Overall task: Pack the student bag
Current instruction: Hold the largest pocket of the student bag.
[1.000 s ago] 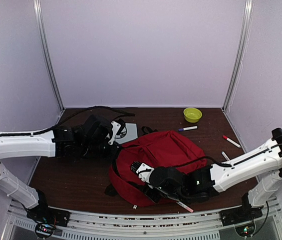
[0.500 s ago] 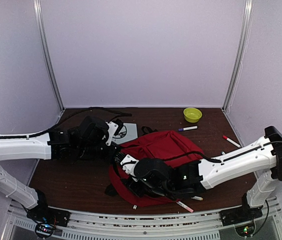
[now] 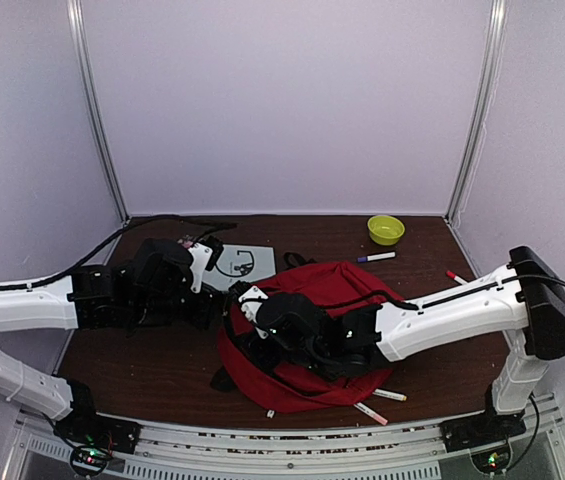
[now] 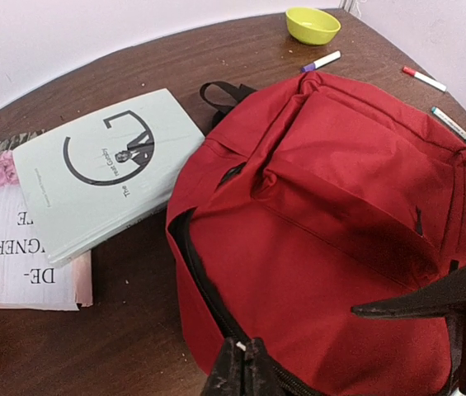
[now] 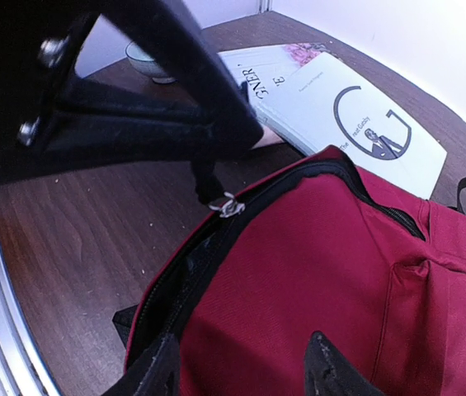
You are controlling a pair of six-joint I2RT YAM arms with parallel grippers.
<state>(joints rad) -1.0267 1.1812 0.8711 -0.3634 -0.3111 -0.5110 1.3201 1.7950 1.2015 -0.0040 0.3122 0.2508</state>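
Pale lavender-white wall panels (image 3: 282,100) are closing in the booth on three sides, with soft, even light falling across them. Two metal posts (image 3: 97,110) are rising at the upper left and upper right. A dark brown wooden surface (image 3: 152,365) is filling the lower frame, with a metal rail (image 3: 262,455) edging the bottom.

A robotics lab test cell: plain pale lilac walls (image 3: 282,100) joined by aluminium uprights (image 3: 97,110) box in a dark wooden table (image 3: 152,370). The white-and-black left arm (image 3: 12,300) and right arm (image 3: 462,305) rise from a metal rail (image 3: 262,455) along the near edge.
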